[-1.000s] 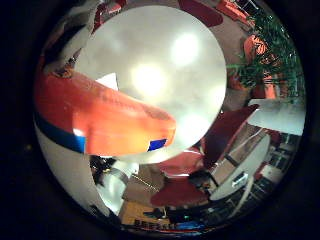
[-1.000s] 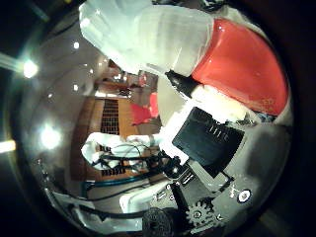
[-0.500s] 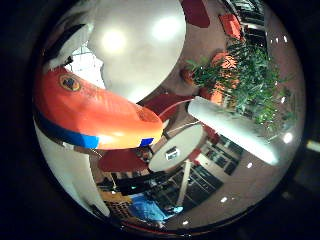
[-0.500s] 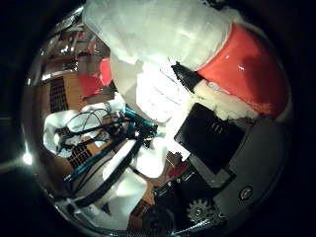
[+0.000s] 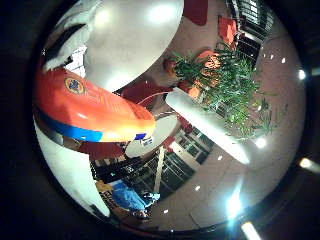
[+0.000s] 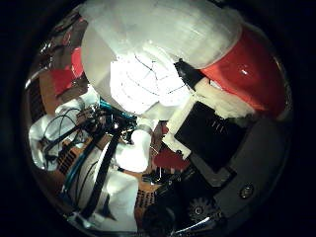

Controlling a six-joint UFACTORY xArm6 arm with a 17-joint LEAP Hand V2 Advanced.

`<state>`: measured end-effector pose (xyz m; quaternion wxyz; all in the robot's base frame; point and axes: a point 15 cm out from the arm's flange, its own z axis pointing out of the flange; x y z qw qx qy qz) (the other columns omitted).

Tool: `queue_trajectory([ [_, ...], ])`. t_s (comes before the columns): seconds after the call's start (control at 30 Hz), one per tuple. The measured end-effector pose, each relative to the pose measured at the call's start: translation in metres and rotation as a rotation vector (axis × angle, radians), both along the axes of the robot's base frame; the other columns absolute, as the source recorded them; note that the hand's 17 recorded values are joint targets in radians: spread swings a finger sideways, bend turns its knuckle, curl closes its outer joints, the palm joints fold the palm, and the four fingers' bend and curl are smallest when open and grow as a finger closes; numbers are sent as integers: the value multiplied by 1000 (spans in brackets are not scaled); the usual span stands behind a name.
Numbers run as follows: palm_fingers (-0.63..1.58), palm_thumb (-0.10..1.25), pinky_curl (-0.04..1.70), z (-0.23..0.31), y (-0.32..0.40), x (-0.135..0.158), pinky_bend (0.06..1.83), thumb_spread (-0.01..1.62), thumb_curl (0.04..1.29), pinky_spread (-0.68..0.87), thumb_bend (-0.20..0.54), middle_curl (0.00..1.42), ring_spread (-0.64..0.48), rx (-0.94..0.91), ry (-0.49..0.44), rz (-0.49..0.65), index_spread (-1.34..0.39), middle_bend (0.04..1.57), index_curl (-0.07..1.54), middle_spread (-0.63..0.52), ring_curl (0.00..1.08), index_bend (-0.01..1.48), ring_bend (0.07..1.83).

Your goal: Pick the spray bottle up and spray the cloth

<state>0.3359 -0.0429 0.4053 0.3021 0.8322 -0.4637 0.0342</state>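
Note:
The spray bottle [image 5: 90, 105] lies close against my palm in the right little finger side palm view, its body orange with a blue band. The right thumb side palm view shows its white upper part [image 6: 158, 35] and a red part [image 6: 247, 69]. My right hand [image 6: 207, 138] has black and white finger parts curled against the bottle and holds it off the table. A bright white creased patch [image 6: 148, 84] sits beside the bottle; I cannot tell whether it is the cloth.
A round white table [image 5: 130, 40] shows behind the bottle. Green plants [image 5: 225, 75] and a white pillar [image 5: 215, 125] stand further off. My white arm [image 6: 109, 188] runs along the thumb side view's edge.
The room behind has swung across both views, so the hand has turned. The bottle keeps its place against the palm. The bright creased patch has grown larger in the thumb side view.

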Motion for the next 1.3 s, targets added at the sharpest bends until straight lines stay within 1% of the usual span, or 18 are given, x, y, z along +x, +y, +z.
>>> queue_trajectory([
  [0.13, 1127, 1079, 1510, -8, 14, 3, 1002, 902, 783, -148, -14, 682, -233, -16, 10, 22, -189, 1404, 768, -81, 837, 1190, 1328],
  [0.3, 1123, 1078, 1510, -25, 14, -5, 1004, 906, 785, -148, -14, 681, -236, -33, 52, 20, -189, 1407, 769, -81, 842, 1192, 1322],
  [0.5, 1125, 1078, 1510, -24, 15, -6, 1004, 907, 787, -147, -14, 680, -239, -24, 50, 19, -188, 1407, 768, -81, 849, 1196, 1317],
  [0.63, 1123, 1077, 1510, -20, 20, -8, 1005, 907, 787, -146, -14, 680, -240, 18, 34, 25, -188, 1408, 767, -81, 853, 1193, 1315],
  [0.8, 1123, 1077, 1510, -1, 31, -17, 1005, 907, 788, -145, -14, 679, -241, 100, -34, 35, -189, 1408, 768, -81, 857, 1193, 1312],
  [0.87, 1123, 1077, 1510, 4, 39, -17, 1005, 907, 788, -145, -14, 679, -242, 137, -47, 42, -189, 1408, 768, -81, 859, 1193, 1311],
  [0.93, 1125, 1077, 1510, 17, 51, -14, 1004, 907, 788, -145, -14, 678, -242, 193, -82, 51, -188, 1407, 767, -81, 859, 1195, 1310],
  [1.1, 1125, 1077, 1510, 46, 92, -10, 1004, 907, 789, -144, -14, 678, -242, 385, -146, 68, -189, 1407, 767, -81, 861, 1192, 1310],
  [1.3, 1128, 1081, 1510, 68, 141, -13, 1002, 907, 791, -144, -12, 678, -238, 622, -168, 70, -189, 1405, 767, -81, 856, 1189, 1315],
])
